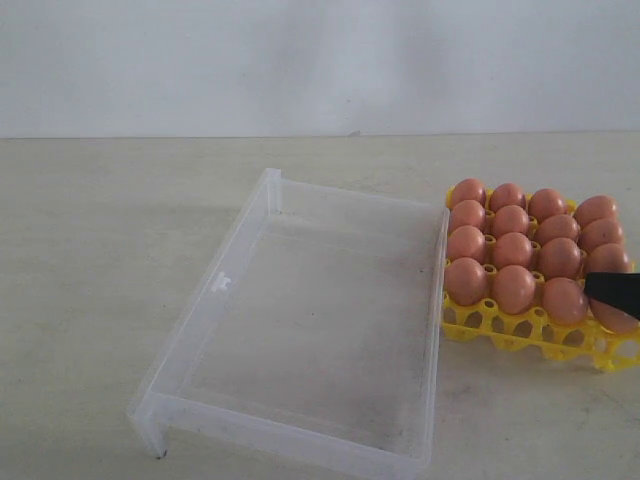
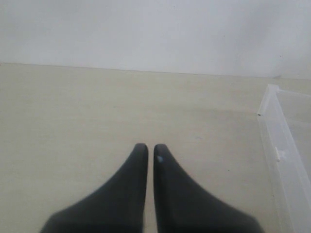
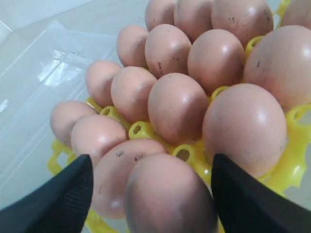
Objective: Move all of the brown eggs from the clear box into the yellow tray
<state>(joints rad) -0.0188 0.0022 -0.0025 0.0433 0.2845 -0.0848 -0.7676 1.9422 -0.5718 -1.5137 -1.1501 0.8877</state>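
On the table [image 1: 100, 250], exterior view: we note the yellow tray [image 1: 520, 335] against the right wall of the clear box [image 1: 310, 320], with the brown eggs [image 1: 513, 250] seated in its cells. The right gripper [image 1: 612, 292] is at the tray's near right corner.
Left wrist view: left gripper [image 2: 150, 151] clenched on nothing, above the table.
Right wrist view: fingers [image 3: 63, 199] spread wide astride one egg [image 3: 170, 199], one finger clear of it; grip released.

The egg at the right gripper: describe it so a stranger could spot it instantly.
In the exterior view, the yellow tray sits beside the clear box. At the right end of its nearest egg row, one brown egg alone lies between the right gripper's black fingers.
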